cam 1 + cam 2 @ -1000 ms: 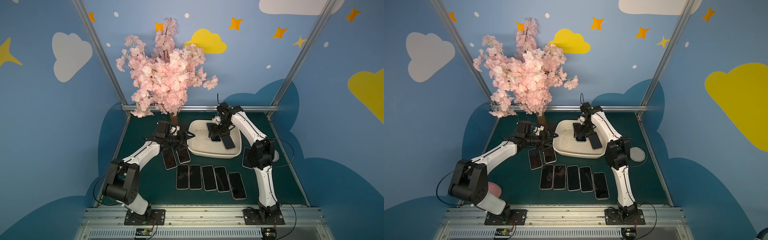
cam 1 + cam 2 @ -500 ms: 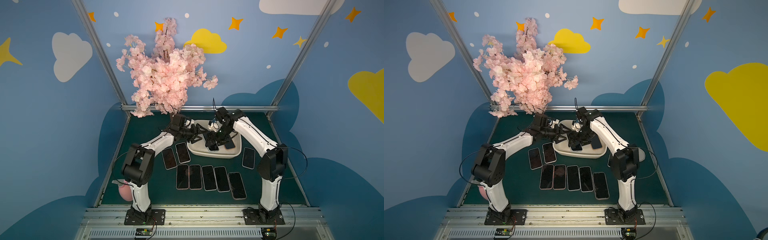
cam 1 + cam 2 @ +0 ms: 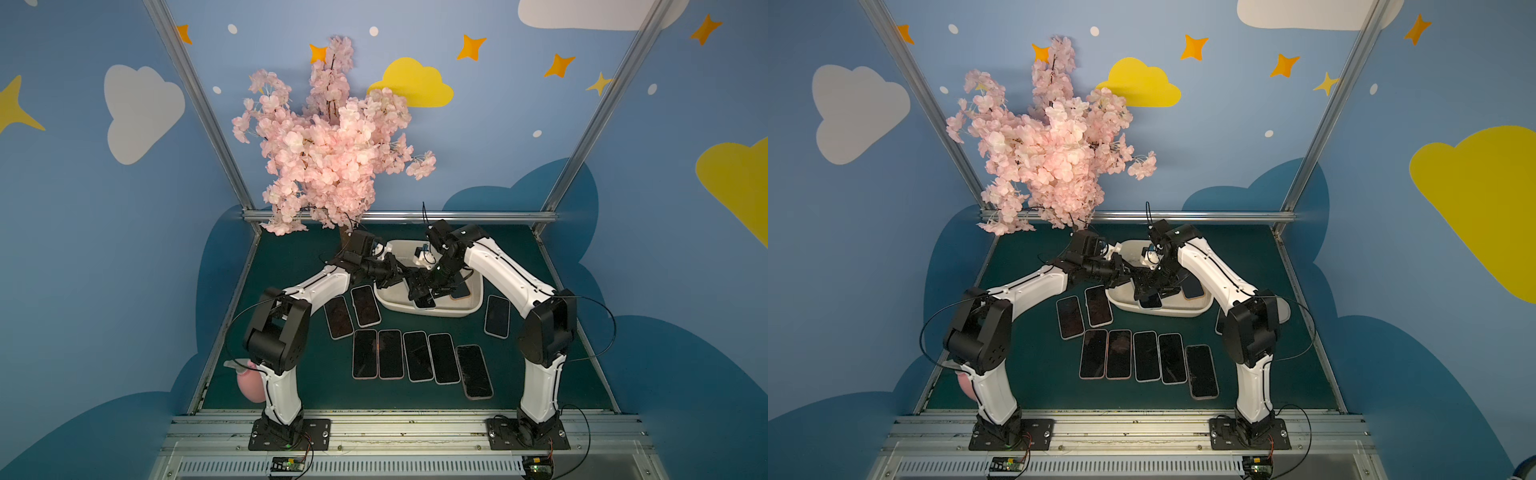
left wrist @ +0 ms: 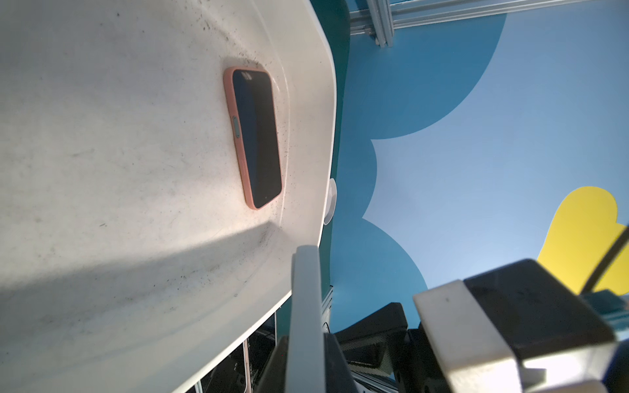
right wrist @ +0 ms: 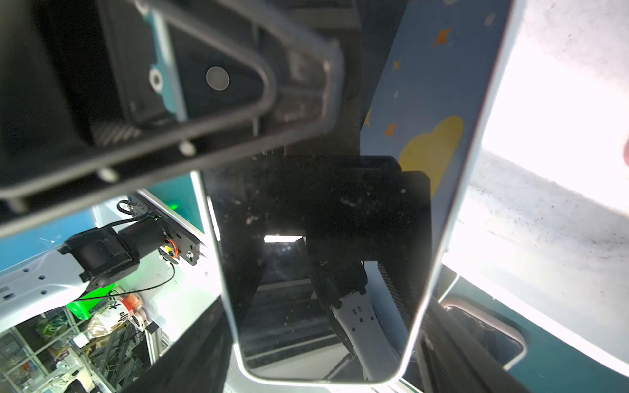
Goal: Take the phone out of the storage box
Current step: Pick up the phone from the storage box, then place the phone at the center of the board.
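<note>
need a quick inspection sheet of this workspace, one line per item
surface: green mat carries eight phones, screens up
job's things: storage box holds a coral-cased phone; a raised phone is held tilted over it
clutter: blossom tree; pink object by the left base
grippers: left gripper and right gripper both shut on the raised phone
cables: black cable loops at both elbows
surroundings: blue cloud-painted walls, metal frame

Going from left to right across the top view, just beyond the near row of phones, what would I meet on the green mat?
A slanted dark phone → second slanted dark phone → cream-white rounded plastic storage box → lone dark phone.
</note>
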`<state>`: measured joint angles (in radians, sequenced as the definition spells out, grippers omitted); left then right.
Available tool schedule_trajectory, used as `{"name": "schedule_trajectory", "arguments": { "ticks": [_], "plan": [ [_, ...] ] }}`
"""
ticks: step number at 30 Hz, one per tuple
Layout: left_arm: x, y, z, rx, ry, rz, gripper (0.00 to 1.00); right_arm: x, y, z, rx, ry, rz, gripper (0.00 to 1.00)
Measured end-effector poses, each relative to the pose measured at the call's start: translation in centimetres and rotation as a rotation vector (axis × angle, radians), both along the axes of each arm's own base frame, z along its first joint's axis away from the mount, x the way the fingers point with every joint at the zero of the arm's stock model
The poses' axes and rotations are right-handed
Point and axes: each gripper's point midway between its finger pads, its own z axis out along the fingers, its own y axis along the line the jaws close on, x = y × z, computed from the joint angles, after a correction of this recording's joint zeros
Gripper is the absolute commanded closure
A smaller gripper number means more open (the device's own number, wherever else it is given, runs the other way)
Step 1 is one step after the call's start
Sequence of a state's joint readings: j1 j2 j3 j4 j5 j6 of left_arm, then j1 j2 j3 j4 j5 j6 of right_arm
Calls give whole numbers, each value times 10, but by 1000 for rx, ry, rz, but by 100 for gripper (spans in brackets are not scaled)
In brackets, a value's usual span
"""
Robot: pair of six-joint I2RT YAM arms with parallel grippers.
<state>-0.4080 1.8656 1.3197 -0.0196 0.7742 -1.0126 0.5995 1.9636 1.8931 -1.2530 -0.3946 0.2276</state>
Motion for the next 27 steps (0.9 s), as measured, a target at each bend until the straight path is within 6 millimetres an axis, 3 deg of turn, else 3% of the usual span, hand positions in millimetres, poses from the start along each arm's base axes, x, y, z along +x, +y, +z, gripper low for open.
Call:
{"name": "schedule_trajectory", "arguments": {
  "ticks": [6, 11, 12, 14, 22, 27],
  "plan": [
    [-7, 6, 6, 20, -24, -14, 97, -6, 6, 1, 20, 21, 4, 15],
    [-16, 13, 3, 54, -21, -36, 97, -3, 9, 4, 41, 17, -11, 10],
    [-19, 15, 3, 66, -19, -40, 97, -2, 10, 7, 47, 12, -16, 1],
    [-27, 22, 4, 90, -23, -51, 97, -1, 7, 13, 64, -3, -31, 1],
    [-80, 76, 19, 175, -59, -34, 98, -5, -26, 55, 163, -78, -176, 1],
    [-115, 125, 6, 267, -18, 42, 98, -12, -42, 53, 207, -75, -278, 1]
  ]
}}
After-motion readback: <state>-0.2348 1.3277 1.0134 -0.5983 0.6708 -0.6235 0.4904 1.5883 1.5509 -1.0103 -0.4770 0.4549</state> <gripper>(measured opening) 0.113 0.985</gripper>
